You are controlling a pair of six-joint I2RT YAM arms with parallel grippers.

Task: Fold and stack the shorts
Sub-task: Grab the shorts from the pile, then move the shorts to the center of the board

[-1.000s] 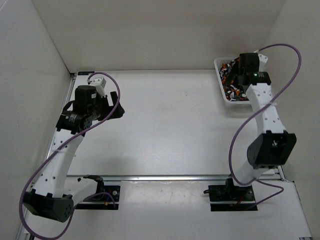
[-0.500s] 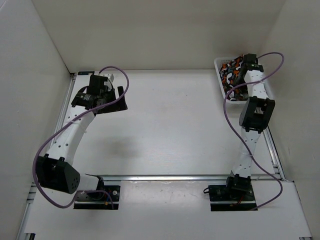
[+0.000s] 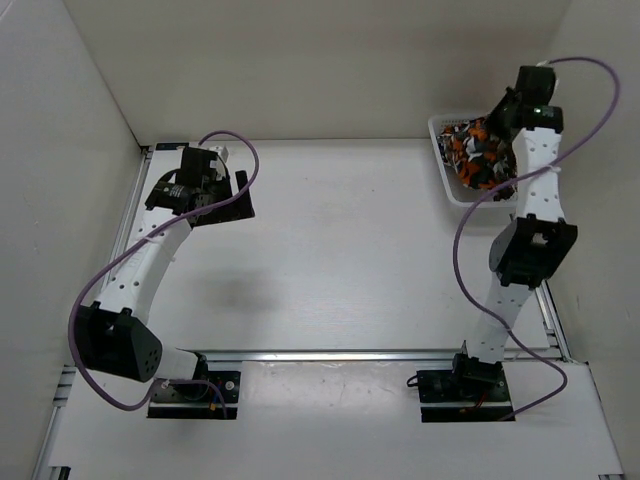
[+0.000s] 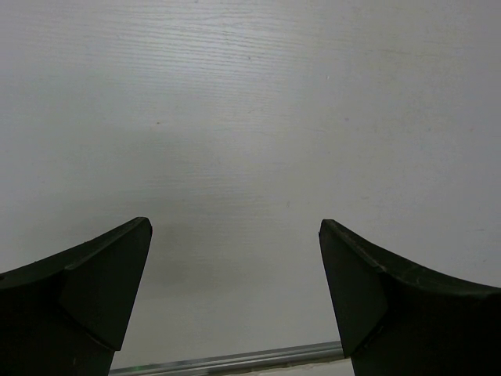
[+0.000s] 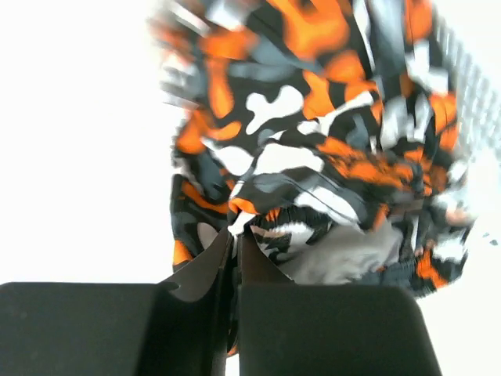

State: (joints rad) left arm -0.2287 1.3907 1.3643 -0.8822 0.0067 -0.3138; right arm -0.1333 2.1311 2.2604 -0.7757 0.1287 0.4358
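The shorts [image 3: 478, 150], printed in orange, black, grey and white blotches, hang in a bunch over the white mesh basket [image 3: 466, 201] at the far right of the table. My right gripper [image 3: 499, 118] is above the basket and shut on a fold of the shorts [image 5: 313, 141]. In the right wrist view its jaws [image 5: 235, 239] are pressed together with cloth pinched between them. My left gripper [image 3: 243, 195] hovers open over the bare table at the far left. Nothing is between its fingers [image 4: 235, 227].
White walls close in the table on the left, the back and the right. A metal rail [image 3: 350, 354] runs across the near edge in front of the arm bases. The basket's mesh wall [image 5: 470, 86] shows blurred behind the cloth.
My right gripper has shut on the shorts in the basket and risen, pulling the cloth up. The left arm has shifted only a little.
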